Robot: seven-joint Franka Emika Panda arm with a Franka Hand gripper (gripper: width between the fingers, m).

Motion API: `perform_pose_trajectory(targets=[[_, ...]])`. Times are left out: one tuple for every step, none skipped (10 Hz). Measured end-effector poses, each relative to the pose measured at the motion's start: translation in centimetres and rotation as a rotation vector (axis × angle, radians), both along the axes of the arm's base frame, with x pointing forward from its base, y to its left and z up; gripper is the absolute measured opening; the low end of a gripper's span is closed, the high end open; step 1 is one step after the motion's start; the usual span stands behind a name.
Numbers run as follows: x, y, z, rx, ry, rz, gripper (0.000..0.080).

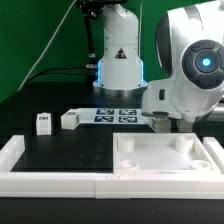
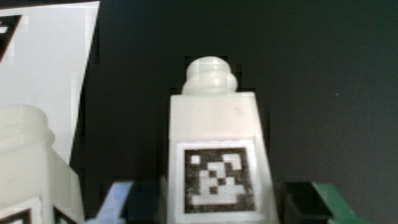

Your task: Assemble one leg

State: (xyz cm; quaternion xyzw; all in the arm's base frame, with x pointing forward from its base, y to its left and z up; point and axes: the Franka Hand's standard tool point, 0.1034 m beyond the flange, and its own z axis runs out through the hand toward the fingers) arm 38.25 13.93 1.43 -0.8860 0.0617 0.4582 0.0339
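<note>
In the wrist view a leg (image 2: 217, 130), a white square post with a rounded peg at its tip and a black-and-white tag on its face, lies between my fingers. My gripper (image 2: 226, 207) is open, with one finger (image 2: 121, 203) on each side of the leg and a dark gap on each side. A second white leg (image 2: 27, 150) lies right beside it. In the exterior view my gripper (image 1: 160, 122) is low on the table behind the tabletop piece (image 1: 165, 157) and partly hides both of these legs. Two more legs (image 1: 43, 122) (image 1: 68, 120) stand at the exterior view's left.
The marker board (image 1: 115, 115) lies left of the gripper in the exterior view and also shows in the wrist view (image 2: 45, 60). Long white border bars (image 1: 60, 182) run along the front and the exterior view's left. The robot base (image 1: 118, 60) stands at the back.
</note>
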Motion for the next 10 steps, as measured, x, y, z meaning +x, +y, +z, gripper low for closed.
perform_pose_trajectory(targets=[[0.0, 0.0, 0.0, 0.000, 0.000, 0.000, 0.0290], [0.0, 0.0, 0.0, 0.000, 0.000, 0.000, 0.0290], [0.0, 0.0, 0.0, 0.000, 0.000, 0.000, 0.0290], [0.0, -0.1, 0.2, 0.004, 0.002, 0.002, 0.0290], [0.4, -0.4, 0.7, 0.007, -0.004, 0.001, 0.0290], [0.8, -0.4, 1.8, 0.008, -0.010, 0.004, 0.0291], [1.1, -0.5, 2.9, 0.011, -0.013, 0.007, 0.0291], [1.5, -0.8, 4.5, 0.013, -0.011, 0.007, 0.0291], [2.2, -1.3, 6.2, 0.015, -0.020, 0.002, 0.0291], [2.7, -1.5, 6.8, 0.019, -0.040, 0.000, 0.0291]])
